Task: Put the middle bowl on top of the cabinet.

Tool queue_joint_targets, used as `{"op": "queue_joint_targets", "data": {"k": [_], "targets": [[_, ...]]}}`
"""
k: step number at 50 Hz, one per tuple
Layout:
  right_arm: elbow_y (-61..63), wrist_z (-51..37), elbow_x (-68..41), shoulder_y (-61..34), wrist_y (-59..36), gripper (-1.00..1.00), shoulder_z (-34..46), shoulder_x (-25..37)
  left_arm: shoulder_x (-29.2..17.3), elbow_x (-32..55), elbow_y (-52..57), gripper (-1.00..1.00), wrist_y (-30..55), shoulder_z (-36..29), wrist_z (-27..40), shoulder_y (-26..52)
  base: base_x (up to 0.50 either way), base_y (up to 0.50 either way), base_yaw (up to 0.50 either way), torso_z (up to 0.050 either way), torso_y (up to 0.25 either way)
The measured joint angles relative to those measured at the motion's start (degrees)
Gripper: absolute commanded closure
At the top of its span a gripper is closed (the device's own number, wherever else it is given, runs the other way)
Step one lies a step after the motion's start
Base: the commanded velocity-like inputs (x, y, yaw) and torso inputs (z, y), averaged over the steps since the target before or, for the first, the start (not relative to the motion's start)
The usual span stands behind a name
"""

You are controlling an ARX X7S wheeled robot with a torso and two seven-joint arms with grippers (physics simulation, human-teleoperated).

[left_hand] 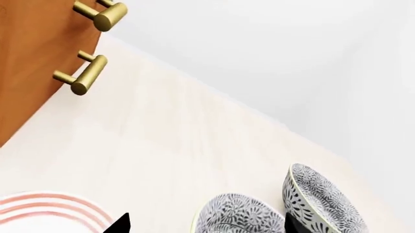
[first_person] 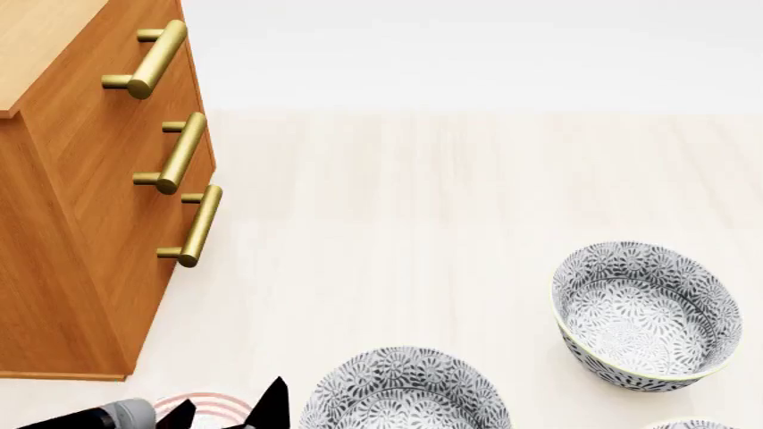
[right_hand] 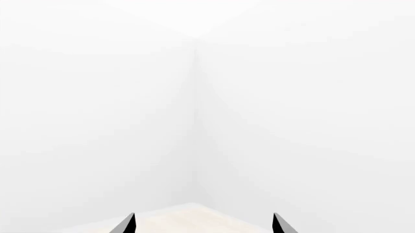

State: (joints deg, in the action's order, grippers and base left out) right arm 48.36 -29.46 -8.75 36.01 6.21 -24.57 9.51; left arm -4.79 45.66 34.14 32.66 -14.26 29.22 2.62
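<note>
The left gripper sits low at the near edge of the head view, its two black fingertips spread apart with nothing between them; in its own wrist view the same dark tips stand wide on either side of open floor, so it is open and holds nothing. Just under those tips lies a flat white plate with red rings, only a sliver of it showing. Right beside the gripper, towards the robot's right, stands a deep bowl with a dense grey-and-white floral pattern, resting upright on the pale wooden floor and cut off by the picture's lower edge. Further right and a little farther off is a second patterned bowl, upright, well apart from the first. At the very bottom right corner the rim of a third bowl just peeps in. Which of the three counts as the middle one I cannot settle for sure from here; all three rest on the floor, none on the cabinet. The cabinet rises at the left, orange-brown, with a lighter flat top and three brass bar handles down its front. The right gripper shows only in its wrist view: two black tips held wide apart, empty, facing a white wall corner. No writing, brand or label is readable anywhere.
</note>
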Motion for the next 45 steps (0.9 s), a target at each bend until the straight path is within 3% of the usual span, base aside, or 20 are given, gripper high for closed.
{"op": "queue_joint_targets", "data": {"k": [45], "targets": [[-0.24,-0.32,-0.76,0.74,0.17,-1.00,-0.41,1.44,0.72,4.43,-8.64,-1.00,-6.01,-5.44,-2.51,-1.30,0.00,0.00,0.00,0.000,0.000]]}}
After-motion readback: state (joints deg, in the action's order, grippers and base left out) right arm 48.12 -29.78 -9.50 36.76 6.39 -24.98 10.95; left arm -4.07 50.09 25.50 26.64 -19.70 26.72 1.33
